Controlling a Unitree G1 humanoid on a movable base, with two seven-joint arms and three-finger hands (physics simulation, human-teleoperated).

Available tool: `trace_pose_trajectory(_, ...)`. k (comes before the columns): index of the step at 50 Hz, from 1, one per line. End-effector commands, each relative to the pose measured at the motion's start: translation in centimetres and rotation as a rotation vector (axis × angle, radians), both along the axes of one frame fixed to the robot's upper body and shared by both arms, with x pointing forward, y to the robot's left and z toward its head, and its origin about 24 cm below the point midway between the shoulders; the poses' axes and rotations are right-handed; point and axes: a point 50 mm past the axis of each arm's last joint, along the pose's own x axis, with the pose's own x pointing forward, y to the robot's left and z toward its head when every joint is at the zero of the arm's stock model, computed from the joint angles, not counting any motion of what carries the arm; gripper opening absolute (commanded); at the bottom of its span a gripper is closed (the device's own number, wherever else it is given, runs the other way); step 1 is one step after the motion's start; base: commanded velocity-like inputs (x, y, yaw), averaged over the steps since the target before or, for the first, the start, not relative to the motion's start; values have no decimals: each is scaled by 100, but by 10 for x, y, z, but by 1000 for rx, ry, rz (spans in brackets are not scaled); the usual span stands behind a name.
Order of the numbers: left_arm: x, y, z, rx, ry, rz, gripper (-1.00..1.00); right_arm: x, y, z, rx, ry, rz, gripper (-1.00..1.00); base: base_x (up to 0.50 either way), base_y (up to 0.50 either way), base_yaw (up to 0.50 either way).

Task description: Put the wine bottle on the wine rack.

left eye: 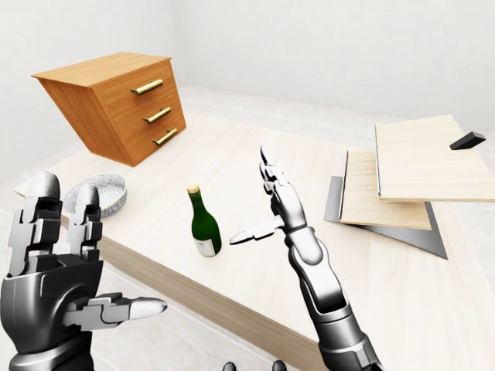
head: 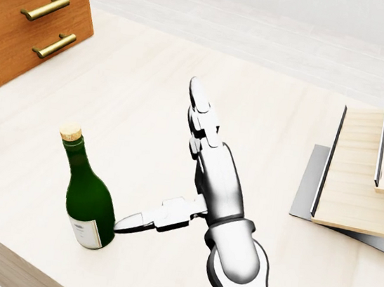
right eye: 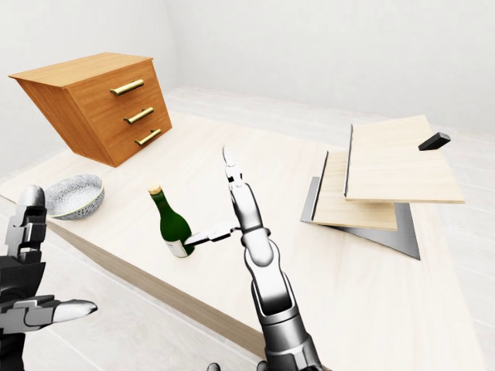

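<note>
Green glass, the wine bottle point(head: 88, 197) stands upright on our pale wooden table point(head: 148, 102), near its lower edge in the head view. Our right hand point(head: 198, 180) is spread flat just beside it, thumb tip at the label, gripping nothing. Our left hand point(left eye: 58, 267) hangs unclenched off the table, well apart.

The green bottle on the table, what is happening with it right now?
The wine bottle stands upright on the table. The right hand is open beside it, thumb tip close to the bottle's lower body; contact cannot be told. The left hand is open, holding nothing. The wine rack of stepped boards lies to the right, without a bottle.
</note>
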Motion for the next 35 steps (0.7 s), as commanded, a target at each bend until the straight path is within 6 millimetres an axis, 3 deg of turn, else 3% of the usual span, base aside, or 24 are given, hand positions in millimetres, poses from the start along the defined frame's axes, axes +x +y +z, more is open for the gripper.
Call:
trace_pose_trajectory(1,-1,1,1,6,-9,6,100,9,15,-3,-32,24,24,100,0,0,0)
trace_pose_trajectory(28,-8,3,12,23,-60,17,100,38,30,-19,-66,142,10,100,0,0,0)
trace_pose_trajectory(35,-9,4,15,28,-74,22,100,38,34,-9,-91,96,5,100,0,0,0)
